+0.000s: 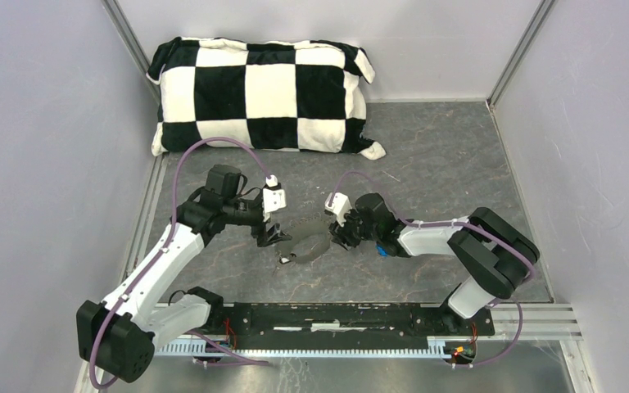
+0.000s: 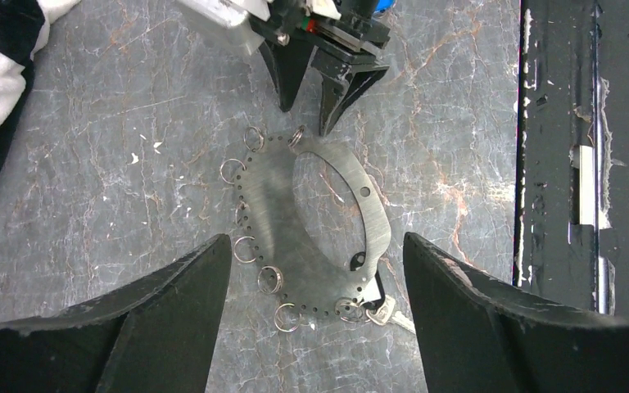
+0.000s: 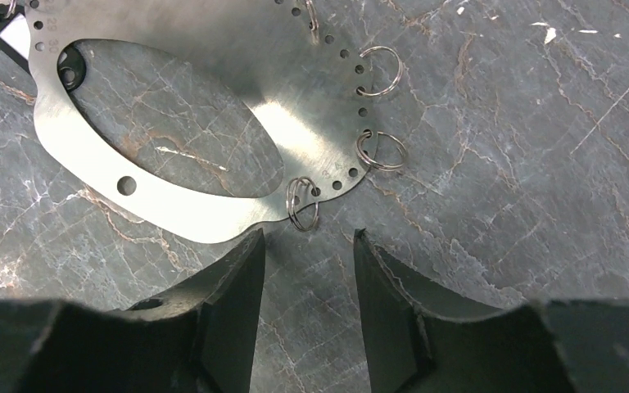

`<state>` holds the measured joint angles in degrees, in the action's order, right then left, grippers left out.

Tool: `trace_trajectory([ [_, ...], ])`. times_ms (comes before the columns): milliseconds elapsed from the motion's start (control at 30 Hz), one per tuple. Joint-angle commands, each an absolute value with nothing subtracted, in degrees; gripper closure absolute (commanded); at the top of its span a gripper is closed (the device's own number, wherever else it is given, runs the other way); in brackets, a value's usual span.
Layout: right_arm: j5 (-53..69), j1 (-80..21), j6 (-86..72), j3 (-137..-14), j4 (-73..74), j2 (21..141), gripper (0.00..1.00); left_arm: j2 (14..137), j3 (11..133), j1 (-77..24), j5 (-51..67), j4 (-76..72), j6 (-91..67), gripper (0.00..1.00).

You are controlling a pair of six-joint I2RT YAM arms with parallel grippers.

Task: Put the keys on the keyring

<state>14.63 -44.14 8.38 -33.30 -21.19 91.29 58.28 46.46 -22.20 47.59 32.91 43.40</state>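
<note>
Lying flat on the grey table point(image 1: 459, 164) between both arms, the keyring point(image 2: 266, 205) has bare room all around. The left pincer point(image 2: 315, 239) gapes wide and empty. The right pincer point(image 3: 308, 237) stands half-open and empty, just beside a split ring point(image 3: 302, 203). All the views show the black-headed key point(image 3: 8, 34) at the keyring's end, and the stamped digits there are too small to read.

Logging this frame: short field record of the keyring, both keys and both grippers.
keyring: flat oval metal plate, split rings along one edge, lying on the table
black key: at the plate's end nearest the left gripper; cannot tell if attached
blue key: off the plate, beside the right arm
left gripper: open, empty, pointing at the plate
right gripper: open, empty, tips beside one of the split rings
</note>
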Motion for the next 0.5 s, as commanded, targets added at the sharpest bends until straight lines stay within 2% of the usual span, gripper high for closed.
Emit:
trace_trajectory([
  [0,16.6,-44.5,11.2,-35.6,-25.3,92.0,0.51,57.1,48.8,-21.8,49.7,32.7,43.6,0.17],
  [233,17.3,-45.0,11.2,-36.9,-25.7,93.2,0.55,56.9,48.4,-21.8,49.5,32.7,43.4,0.17],
  [467,16.3,-45.2,12.6,-38.5,-23.7,95.2,0.66,56.6,48.4,-21.6,49.4,32.7,43.4,0.17],
])
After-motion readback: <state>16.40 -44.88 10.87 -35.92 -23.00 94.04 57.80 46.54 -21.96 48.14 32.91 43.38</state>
